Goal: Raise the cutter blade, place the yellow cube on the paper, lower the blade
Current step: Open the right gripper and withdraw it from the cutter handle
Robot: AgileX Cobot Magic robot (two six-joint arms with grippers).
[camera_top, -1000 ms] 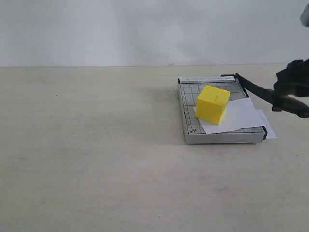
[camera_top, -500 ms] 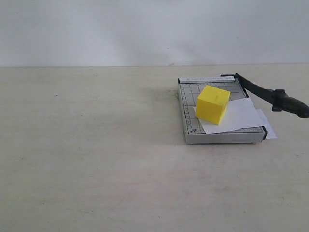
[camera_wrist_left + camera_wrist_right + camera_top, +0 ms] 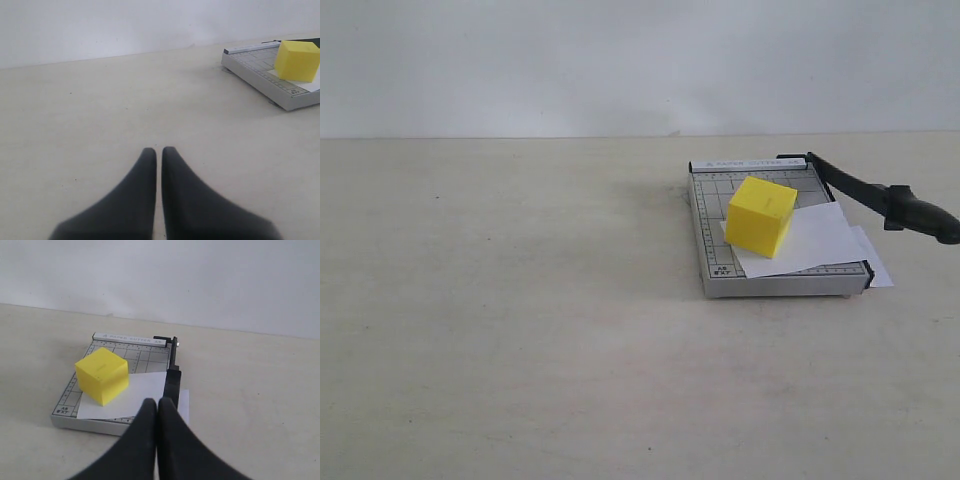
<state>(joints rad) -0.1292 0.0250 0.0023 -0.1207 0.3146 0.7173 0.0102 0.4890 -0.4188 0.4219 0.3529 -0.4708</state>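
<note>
While yellow cube (image 3: 761, 215) is sitting on paper (image 3: 823, 238) atop trimmer base (image 3: 706, 232), cutter blade (image 3: 855, 186) is apparently standing part-raised. Lowering is pending. Left gripper (image 3: 159, 151) and right gripper (image 3: 157, 403) are both showing fingers pinched together, empty; the next move is calling for pressing handle (image 3: 922, 216) down.

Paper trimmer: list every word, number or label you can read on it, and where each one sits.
"PAPER CUTTER": white strip at the hinge end of the trimmer; later characters blurred.
Corner label on the grid: two short lines, too blurred to read.
Ruler marks along the edges: too small to read.
</note>
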